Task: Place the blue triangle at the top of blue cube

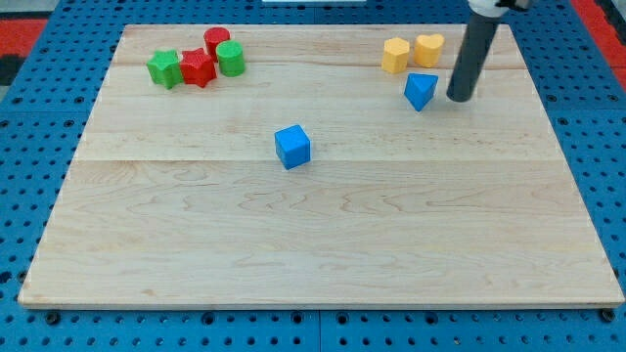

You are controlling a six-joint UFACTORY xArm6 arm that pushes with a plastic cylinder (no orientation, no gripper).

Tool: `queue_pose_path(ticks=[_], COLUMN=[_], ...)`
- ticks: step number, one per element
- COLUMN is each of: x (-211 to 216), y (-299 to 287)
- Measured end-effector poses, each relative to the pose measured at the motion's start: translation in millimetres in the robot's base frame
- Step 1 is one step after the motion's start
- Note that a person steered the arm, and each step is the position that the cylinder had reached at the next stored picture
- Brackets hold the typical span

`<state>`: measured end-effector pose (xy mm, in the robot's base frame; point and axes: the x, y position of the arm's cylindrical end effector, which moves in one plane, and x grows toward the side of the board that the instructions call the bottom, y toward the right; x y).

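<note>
The blue triangle (421, 91) lies on the wooden board near the view's top right. The blue cube (292, 147) sits near the board's middle, to the lower left of the triangle. My tip (460, 98) is just to the right of the blue triangle, with a small gap between them. The dark rod rises from it to the view's top edge.
Two yellow blocks (396, 55) (428, 48) sit just above the blue triangle. A cluster at the top left holds a green star (164, 68), a red star (198, 67), a red cylinder (217, 42) and a green cylinder (231, 59). The board (323, 254) lies on a blue pegboard.
</note>
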<state>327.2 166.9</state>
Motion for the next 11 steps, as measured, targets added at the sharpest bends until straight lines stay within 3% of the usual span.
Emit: queue_pose_path(ticks=[1, 2, 3, 4, 5, 6, 7, 8, 9, 10, 11], x=[-5.8, 57.7, 41.0, 22.0, -21.8, 4.7, 74.7, 47.4, 60.4, 11.9, 0.0], y=[-51.2, -128.1, -135.4, -94.7, -123.9, -195.2, -129.7, -163.1, -106.4, -138.7, -128.5])
